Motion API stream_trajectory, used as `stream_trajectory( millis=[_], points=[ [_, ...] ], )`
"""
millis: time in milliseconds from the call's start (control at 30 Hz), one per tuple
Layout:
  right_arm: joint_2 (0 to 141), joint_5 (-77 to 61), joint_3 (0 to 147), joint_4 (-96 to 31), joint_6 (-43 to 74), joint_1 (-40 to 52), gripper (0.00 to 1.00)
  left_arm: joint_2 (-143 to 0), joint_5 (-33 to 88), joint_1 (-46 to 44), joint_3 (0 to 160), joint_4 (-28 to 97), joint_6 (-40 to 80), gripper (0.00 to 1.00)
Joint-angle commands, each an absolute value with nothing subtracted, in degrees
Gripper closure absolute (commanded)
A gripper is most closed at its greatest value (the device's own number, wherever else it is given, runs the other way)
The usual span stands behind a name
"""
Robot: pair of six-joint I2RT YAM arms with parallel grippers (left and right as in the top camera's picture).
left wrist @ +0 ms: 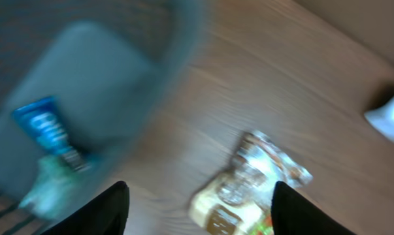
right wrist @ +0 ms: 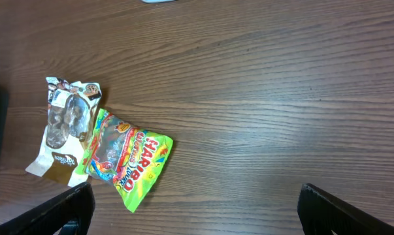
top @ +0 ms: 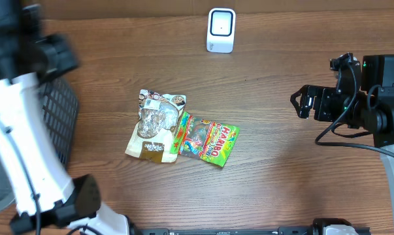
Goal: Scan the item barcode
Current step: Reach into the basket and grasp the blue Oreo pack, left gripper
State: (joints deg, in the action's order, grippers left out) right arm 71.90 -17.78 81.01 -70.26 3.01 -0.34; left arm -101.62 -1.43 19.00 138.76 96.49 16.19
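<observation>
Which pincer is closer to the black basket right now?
Left. The left pincer hangs right beside the basket; the right pincer sits far across the table, past the gummy bag.

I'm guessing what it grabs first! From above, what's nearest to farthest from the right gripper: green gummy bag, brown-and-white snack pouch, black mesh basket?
1. Green gummy bag, middle.
2. Brown-and-white snack pouch, just left of it.
3. Black mesh basket, far left.

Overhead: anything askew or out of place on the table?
Only the two packs: the Haribo bag and the brown snack pouch lie tilted with their edges overlapping, which may complicate a clean pick. Nothing looks spilled or torn.
</observation>
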Motion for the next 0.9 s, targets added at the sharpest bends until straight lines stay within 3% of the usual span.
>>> stream_trajectory(
  millis=[0, 300, 533, 767, 867],
  points=[
    [71.83, -18.11, 82.56, -70.26, 3.14, -0.49, 0.00, -97.67, -3.51, 27.51, 134.63, 96.82, 16.78, 0.35],
    [71.83, -18.11, 82.56, -70.22, 3.11, -0.49, 0.00, -98.37, 0.54, 45.69, 115.52, 83.94, 18.48, 0.30],
    [71.99, -18.11, 82.56, -70.19, 3.11, -0.49, 0.00, -99.15, -1.45, 47.27, 96.68, 69.63, 18.44, 0.28],
    [73.21, -18.11, 82.46, -70.28, 3.11, -0.49, 0.00, -99.29, -3.64, 47.29, 77.93, 51.18, 18.44, 0.09],
    [73.87, -18.11, 82.46, -70.26, 3.11, -0.49, 0.00, -99.33, -4.05, 47.27, 72.58, 45.58, 18.41, 0.08]
  ],
)
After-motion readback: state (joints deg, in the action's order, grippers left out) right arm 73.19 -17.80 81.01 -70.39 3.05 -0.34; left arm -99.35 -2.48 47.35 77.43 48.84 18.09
